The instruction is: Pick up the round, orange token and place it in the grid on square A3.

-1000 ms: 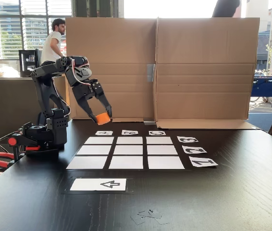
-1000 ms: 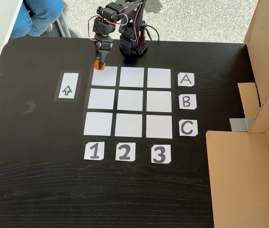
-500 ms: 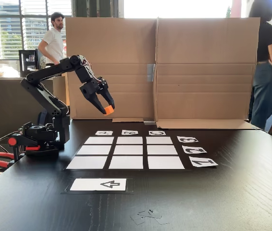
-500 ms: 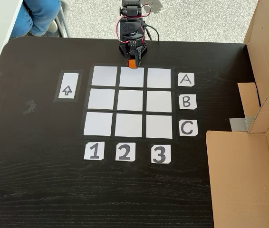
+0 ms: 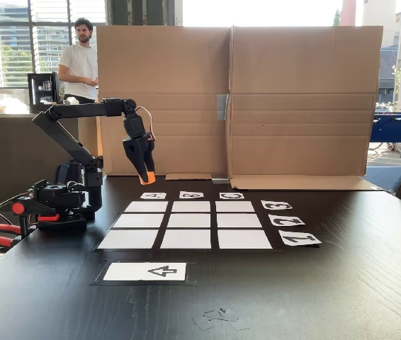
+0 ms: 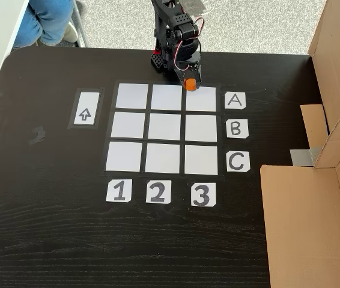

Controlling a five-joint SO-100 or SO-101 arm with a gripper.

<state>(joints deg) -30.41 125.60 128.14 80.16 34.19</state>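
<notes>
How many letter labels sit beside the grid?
3, in a column right of the grid in the overhead-style fixed view: A top, B middle, C bottom. None seem hidden.

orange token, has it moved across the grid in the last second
Yes. In the top-down fixed view the token, held in the gripper, went from the far edge of the column 1 cell rightward to the far edge of square A3, beside label A.

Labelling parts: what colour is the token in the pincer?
Bright orange token, clearest in the fixed view from above, in the black pincer.
</notes>
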